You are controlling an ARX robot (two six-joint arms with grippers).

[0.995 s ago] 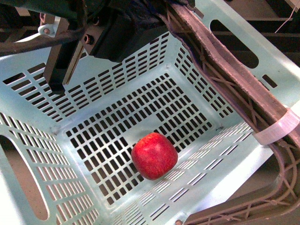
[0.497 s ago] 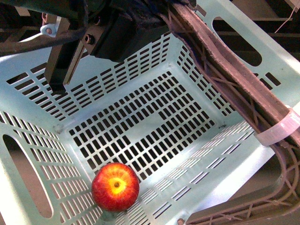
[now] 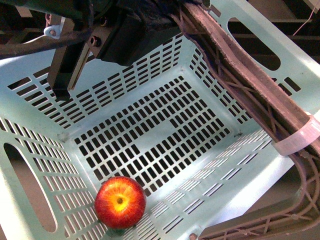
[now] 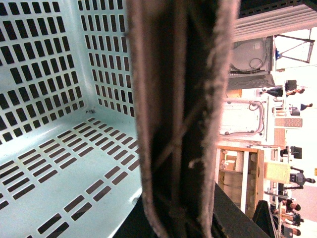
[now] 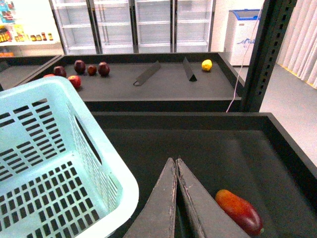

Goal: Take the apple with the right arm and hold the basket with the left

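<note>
The red apple (image 3: 120, 202) with a yellow-orange blush lies inside the pale aqua basket (image 3: 235, 180), in a near corner of its slotted floor. My left gripper (image 3: 70, 65) is shut on the basket's brown handle, dark housing above the rim. In the left wrist view the brown ribbed handle (image 4: 181, 114) fills the middle, with the basket's wall (image 4: 49, 59) beside it. My right gripper (image 5: 176, 161) is shut and empty over a dark tray, just beside the basket's rim (image 5: 106, 153).
An elongated orange-red fruit (image 5: 238, 211) lies on the dark tray (image 5: 208, 144) close to the right fingers. Dark red round fruits (image 5: 79, 66) and a yellow fruit (image 5: 206, 65) sit on the farther tray. A black upright post (image 5: 265, 54) stands on the right.
The apple has rolled from the middle of the basket floor to the near left corner and turned its blush upward. The basket has shifted slightly.
</note>
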